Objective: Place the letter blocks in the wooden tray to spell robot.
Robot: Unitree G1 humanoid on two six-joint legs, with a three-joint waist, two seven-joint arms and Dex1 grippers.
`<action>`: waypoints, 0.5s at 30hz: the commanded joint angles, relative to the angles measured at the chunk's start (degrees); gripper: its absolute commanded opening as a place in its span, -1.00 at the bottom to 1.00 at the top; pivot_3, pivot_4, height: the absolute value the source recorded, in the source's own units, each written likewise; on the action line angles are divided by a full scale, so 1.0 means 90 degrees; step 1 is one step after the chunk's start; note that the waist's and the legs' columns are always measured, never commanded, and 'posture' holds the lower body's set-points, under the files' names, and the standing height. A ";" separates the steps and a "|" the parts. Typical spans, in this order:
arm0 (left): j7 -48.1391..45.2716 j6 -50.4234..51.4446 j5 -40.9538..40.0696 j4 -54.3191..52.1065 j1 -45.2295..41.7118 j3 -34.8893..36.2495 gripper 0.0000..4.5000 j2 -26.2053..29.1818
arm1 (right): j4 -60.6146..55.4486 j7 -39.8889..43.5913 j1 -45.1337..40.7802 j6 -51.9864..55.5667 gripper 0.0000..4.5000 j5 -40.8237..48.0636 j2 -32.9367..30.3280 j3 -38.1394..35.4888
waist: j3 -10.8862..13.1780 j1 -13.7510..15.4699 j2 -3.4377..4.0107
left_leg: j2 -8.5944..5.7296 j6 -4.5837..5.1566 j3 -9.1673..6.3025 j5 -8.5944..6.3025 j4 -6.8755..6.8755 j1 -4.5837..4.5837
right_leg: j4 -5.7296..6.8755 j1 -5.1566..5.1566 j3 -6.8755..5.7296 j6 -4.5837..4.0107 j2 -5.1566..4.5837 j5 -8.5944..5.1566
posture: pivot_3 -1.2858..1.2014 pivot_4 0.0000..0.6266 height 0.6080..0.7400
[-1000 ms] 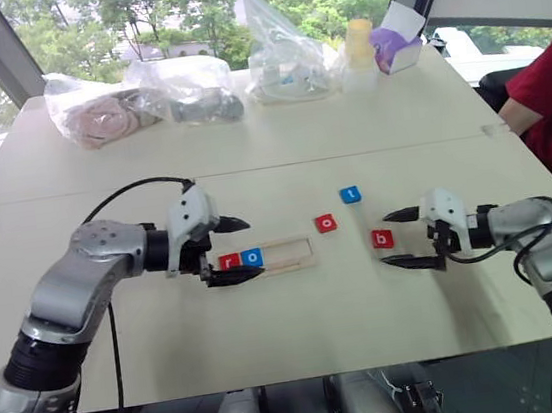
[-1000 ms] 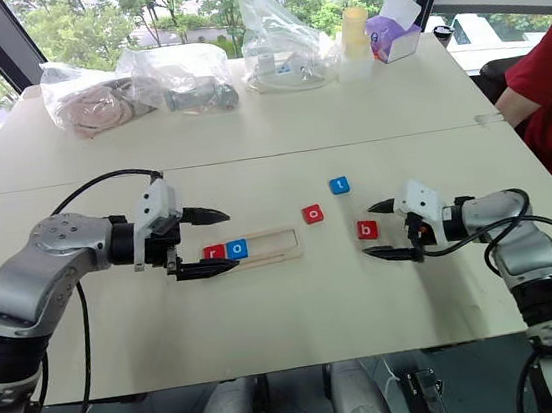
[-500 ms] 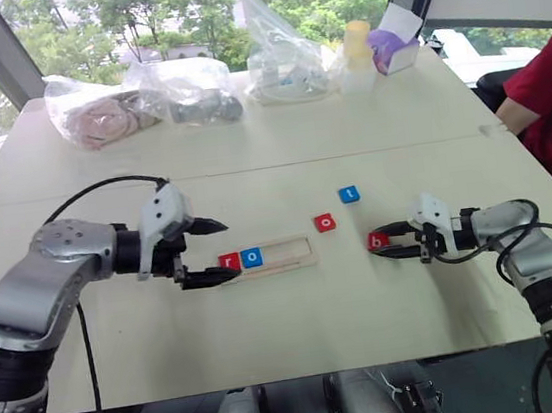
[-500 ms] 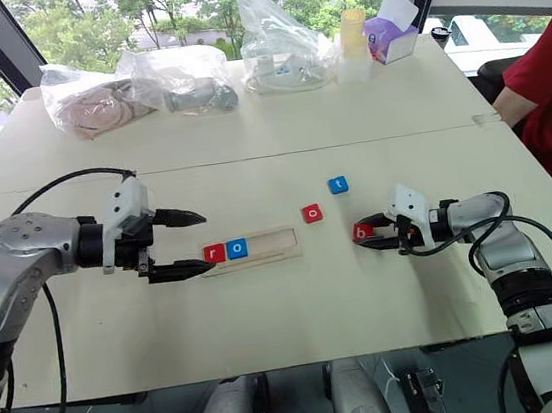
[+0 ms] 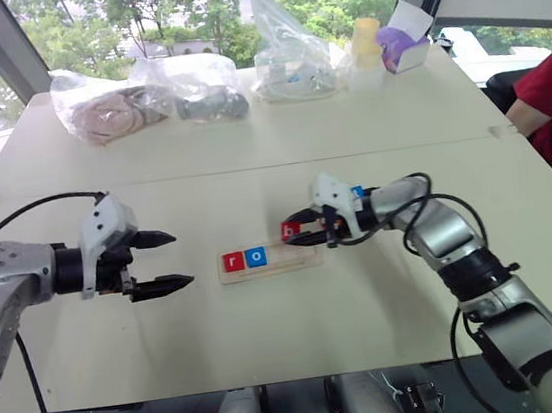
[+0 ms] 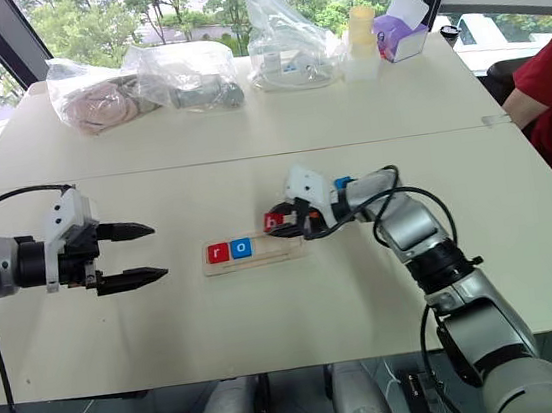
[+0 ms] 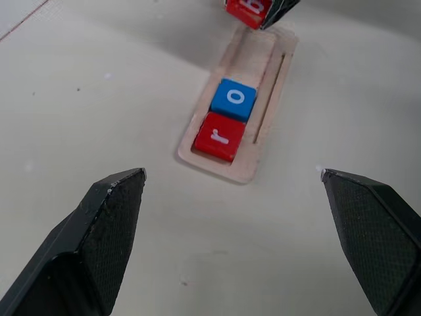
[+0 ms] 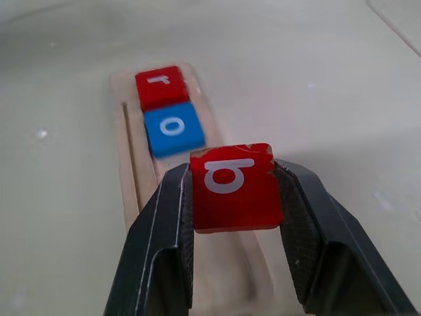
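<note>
In the left eye view, the right gripper (image 5: 309, 231) is pinching the red b tile (image 5: 291, 230) and holding it over the empty end of the wooden tray (image 5: 268, 267), where the red r tile (image 5: 233, 262) and blue o tile (image 5: 255, 257) are already sitting side by side. The left gripper (image 5: 157, 260) is hanging well to the tray's left with its jaws spread and nothing between them.

In the right eye view, a blue tile (image 6: 342, 182) is peeking out behind the right wrist; its letter is hidden.

In the left wrist view, r and o are filling the tray's near end, with the slot beyond them lying bare.

In the right wrist view, the b is being squeezed between both fingers (image 8: 163, 230) above the slot, just past the o.

By my judgement, two letters are placed, the third is arriving, and the second o and the t are left.
</note>
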 commanded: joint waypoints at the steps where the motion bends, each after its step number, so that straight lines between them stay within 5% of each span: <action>1: 0.0197 0.0075 -0.0166 -0.0387 0.0104 0.0353 1.00 0.0013 | -0.0010 0.0040 -0.0183 -0.0051 -0.48 -0.0192 0.0092 0.0243 | 0.0000 0.0027 0.0000 | 0.0000 0.0000 -0.0002 0.0000 0.0000 0.0000 | 0.0000 0.0001 -0.0001 0.0000 0.0000 0.0000 | 0.03 -0.52 1.00; 15: 0.0712 0.0208 -0.0418 -0.0688 0.0380 0.0550 1.00 -0.0100 | 0.0306 0.0025 -0.0348 -0.0057 -0.48 -0.0595 0.0300 0.0634 | 0.0000 -0.0006 0.0000 | 0.0002 0.0000 -0.0002 0.0000 0.0000 0.0004 | 0.0010 -0.0003 -0.0003 0.0000 0.0008 0.0001 | 0.03 -0.52 1.00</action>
